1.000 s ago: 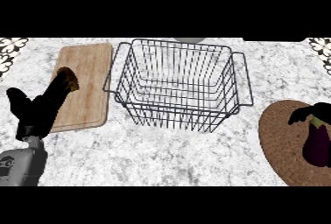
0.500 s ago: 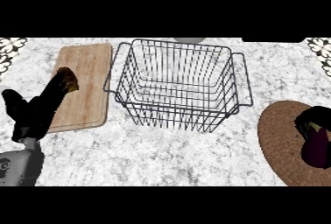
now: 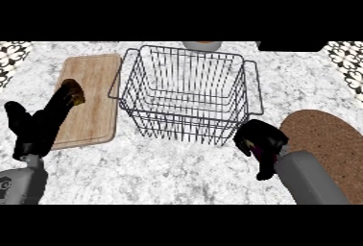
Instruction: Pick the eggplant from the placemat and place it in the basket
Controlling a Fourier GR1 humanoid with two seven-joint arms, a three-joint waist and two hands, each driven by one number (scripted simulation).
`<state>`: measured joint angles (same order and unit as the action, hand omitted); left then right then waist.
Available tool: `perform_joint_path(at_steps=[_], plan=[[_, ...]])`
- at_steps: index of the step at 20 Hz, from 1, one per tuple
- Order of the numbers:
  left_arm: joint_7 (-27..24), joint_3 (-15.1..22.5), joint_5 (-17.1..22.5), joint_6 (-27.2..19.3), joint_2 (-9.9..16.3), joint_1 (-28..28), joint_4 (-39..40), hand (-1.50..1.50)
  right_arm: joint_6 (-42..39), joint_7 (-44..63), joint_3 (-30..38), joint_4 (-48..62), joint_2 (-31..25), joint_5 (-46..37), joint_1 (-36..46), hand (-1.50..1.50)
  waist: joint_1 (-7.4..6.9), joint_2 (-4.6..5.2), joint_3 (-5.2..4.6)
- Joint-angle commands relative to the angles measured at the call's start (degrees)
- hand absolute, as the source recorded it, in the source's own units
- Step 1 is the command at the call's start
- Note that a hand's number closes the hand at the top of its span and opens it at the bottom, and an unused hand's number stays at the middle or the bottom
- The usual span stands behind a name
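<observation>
Eggplant [image 3: 267, 150]: dark purple, only a sliver showing, enclosed in the curled fingers of the right robot hand [image 3: 260, 140], off the brown placemat [image 3: 322, 139] and above the desk [image 3: 177, 168] just beside the near right corner of the wire basket [image 3: 188, 91]; its long axis cannot be told. Basket opening lies up and to the left of that robot hand, so the carry likely goes that way. Left robot hand [image 3: 39, 122]: fingers straight, holding nothing, over the wooden cutting board [image 3: 96, 86], farther from the eggplant.

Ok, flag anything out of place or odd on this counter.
Nothing stands out. The basket sits upright and holds nothing, the placemat lies flat and bare, and the right hand is curled round the eggplant beside the basket.
</observation>
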<state>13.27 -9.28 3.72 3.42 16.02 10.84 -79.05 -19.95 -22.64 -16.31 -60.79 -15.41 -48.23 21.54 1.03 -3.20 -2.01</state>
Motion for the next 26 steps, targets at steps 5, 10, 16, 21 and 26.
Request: perform_joint_path(at_steps=[5,10,16,21,26], plan=[[-0.1,-0.2,0.1,0.1,0.1,0.1,0.4,0.0,7.6,9.5,-4.8,-10.3,14.9,8.3,-6.1,1.5,0.2,0.82,2.31],[0.3,-0.1,0.3,0.1,-0.3,-0.8,0.4,0.0,18.4,15.0,-11.2,-21.8,15.2,13.0,-9.5,1.5,0.07,-0.06,2.19],[0.2,-0.2,-0.2,0.0,0.2,-0.2,0.8,0.0,30.0,29.6,-21.4,-33.1,15.4,12.2,-10.3,1.5,0.78,0.12,1.7],[-0.5,-0.4,0.0,0.1,0.1,-0.7,0.4,0.0,37.6,44.7,-28.9,-41.1,15.4,6.9,-8.1,1.5,0.45,0.18,1.48],[-0.7,0.0,-0.4,-0.2,-0.3,-0.5,1.0,0.0,43.0,59.8,-33.6,-45.7,15.4,0.2,-2.8,1.5,0.2,0.79,1.4]])
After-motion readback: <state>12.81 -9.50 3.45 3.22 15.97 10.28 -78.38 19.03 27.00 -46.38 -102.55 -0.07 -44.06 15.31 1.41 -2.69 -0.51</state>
